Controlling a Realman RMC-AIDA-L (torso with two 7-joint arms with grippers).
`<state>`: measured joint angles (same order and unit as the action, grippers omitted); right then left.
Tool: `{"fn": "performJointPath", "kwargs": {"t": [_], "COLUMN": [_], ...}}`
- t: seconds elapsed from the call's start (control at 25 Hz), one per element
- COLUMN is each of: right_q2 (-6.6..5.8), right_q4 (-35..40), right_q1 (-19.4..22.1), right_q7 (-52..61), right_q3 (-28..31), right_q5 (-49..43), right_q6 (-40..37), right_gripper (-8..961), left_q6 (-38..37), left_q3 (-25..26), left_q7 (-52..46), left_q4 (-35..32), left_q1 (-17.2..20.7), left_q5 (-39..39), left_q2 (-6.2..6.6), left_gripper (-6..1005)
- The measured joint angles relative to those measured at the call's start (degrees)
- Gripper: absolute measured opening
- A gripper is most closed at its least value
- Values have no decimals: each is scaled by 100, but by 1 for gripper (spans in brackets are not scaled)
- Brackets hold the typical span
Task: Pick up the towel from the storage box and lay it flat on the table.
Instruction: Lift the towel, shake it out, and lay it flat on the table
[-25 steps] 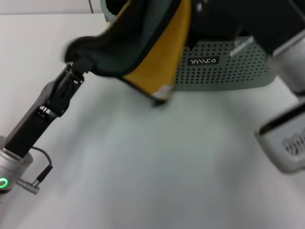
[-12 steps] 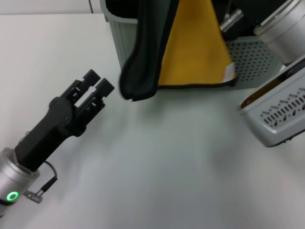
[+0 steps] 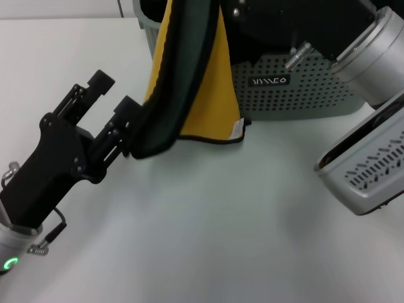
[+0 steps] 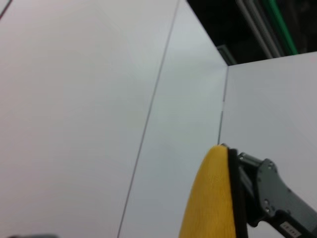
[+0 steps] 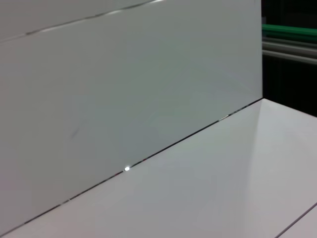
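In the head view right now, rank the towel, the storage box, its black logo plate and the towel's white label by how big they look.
1. storage box and towel: too close to rank, both partly hidden
2. logo plate
3. white label

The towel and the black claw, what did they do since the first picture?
The left gripper let go of the towel, drew back, then came up beside its dark fold with fingers open. The towel swung in to hang upright. The storage box stayed on the table.
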<state>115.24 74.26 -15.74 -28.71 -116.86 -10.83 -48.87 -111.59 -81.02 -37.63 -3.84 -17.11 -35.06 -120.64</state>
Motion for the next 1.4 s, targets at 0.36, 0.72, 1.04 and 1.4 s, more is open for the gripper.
{"fn": "performJointPath", "kwargs": {"t": [0.36,0.72,1.04,1.4], "right_q2": [26,74,73,63], "right_q4": [-14,-160,-124,-226], "right_q1": [-134,-565,-587,-589], "right_q7": [401,406,406,407], "right_q3": [81,-108,-176,-133], "right_q5": [-139,-131,-126,-139], "right_q6": [345,793,687,588], "right_gripper": [9,10,11,12], "left_q6": [-25,334,481,-215], "left_q3": [-646,-927,-909,-902], "left_q7": [1175,1586,1621,1615], "left_q4": [-493,-499,-439,-477], "left_q1": [-28,-122,5,32], "left_q5": [-121,233,744,847], "left_q2": [-15,-12,-12,-12], "left_gripper": [627,626,626,625]}}
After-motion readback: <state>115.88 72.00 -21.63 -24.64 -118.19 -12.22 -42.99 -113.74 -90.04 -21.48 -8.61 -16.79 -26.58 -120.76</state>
